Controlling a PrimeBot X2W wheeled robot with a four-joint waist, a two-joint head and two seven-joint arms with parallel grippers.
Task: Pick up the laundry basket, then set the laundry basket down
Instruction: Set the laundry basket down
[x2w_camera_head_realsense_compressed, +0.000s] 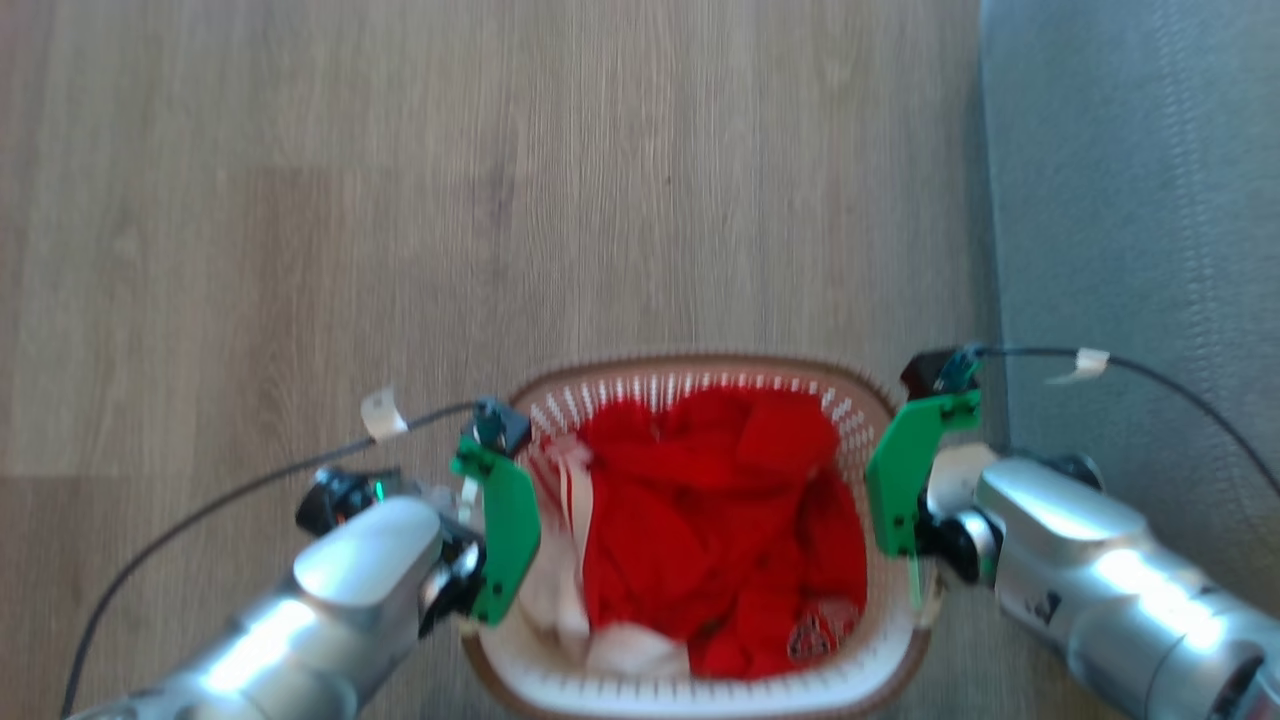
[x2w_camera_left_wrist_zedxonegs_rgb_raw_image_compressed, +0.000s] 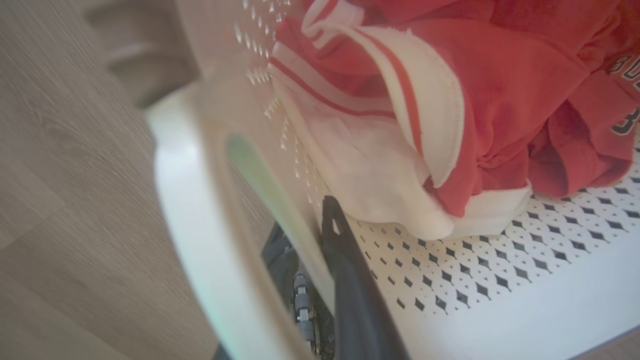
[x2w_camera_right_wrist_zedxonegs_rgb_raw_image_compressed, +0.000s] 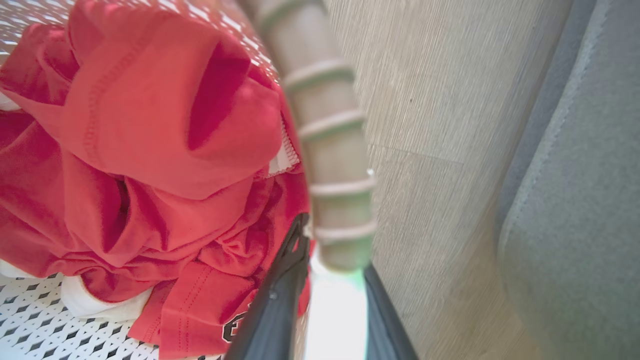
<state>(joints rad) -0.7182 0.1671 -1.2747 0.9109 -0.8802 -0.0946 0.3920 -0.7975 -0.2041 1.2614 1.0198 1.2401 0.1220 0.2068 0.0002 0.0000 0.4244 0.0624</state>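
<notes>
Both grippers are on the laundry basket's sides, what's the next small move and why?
Probably lower both arms together, straight and level. The left gripper and right gripper each pinch an opposite side of the laundry basket, one finger inside, one outside, and red clothes are heaped in it, so an uneven descent could tilt it. Whether it has reached the floor is unclear.

The floor (x2w_camera_head_realsense_compressed: 400, 200) is of light wood-look planks, and the grain runs up and down in the head view. Along the right edge of that view there is a grey fabric-covered area (x2w_camera_head_realsense_compressed: 1130, 200); I cannot tell if it is a rug or a piece of furniture. In the lower centre lies a crumpled red garment (x2w_camera_head_realsense_compressed: 720, 520), with dark letters printed near its lower right part. Just at its left, touching it, is a white cloth with red stripes (x2w_camera_head_realsense_compressed: 560, 540), also folded and creased.
</notes>
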